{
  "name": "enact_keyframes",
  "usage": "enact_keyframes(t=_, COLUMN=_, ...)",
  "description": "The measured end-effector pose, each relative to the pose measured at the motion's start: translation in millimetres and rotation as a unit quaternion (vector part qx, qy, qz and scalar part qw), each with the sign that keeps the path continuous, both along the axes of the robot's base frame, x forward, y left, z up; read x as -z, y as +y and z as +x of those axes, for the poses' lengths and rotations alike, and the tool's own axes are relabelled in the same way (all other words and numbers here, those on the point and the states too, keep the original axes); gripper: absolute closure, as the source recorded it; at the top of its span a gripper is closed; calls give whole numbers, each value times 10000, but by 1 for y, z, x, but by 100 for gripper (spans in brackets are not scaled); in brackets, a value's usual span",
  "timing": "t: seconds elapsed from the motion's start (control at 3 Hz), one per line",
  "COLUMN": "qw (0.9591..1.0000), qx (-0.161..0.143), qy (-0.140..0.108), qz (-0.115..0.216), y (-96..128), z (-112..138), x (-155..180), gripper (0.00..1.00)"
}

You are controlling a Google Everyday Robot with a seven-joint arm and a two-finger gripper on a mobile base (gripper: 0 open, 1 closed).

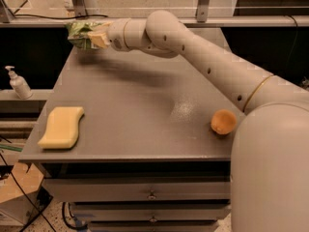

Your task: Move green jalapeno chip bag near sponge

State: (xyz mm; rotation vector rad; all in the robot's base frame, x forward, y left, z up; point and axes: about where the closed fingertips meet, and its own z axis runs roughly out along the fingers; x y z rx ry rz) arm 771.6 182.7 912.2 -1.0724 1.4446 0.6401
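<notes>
The green jalapeno chip bag (81, 34) is held in the air above the far left corner of the grey table (140, 105). My gripper (96, 36) is shut on the bag's right side, at the end of my white arm, which reaches in from the right. The pale yellow sponge (63, 126) lies flat near the front left corner of the table, well below and in front of the bag in the view.
A round orange fruit (223, 122) sits on the table near its right front edge, next to my arm's base. A soap dispenser bottle (18, 82) stands on a ledge left of the table. Drawers sit under the tabletop.
</notes>
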Motion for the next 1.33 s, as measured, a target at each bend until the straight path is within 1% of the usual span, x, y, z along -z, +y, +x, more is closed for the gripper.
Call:
enact_keyframes(t=0.33, qw=9974, qx=-616, qy=-369, qz=-98, y=1, z=-44, x=-36, gripper=100)
enact_keyframes(t=0.67, qw=9974, qx=-612, qy=-368, qz=-96, y=1, z=-44, x=-36, gripper=100)
enact_keyframes(t=1.0, qw=9965, qx=-713, qy=-347, qz=-256, y=2, z=-62, x=-35, gripper=100)
enact_keyframes(t=1.33, qw=9952, qx=-755, qy=-404, qz=-484, y=-4, z=-101, x=-35, gripper=100)
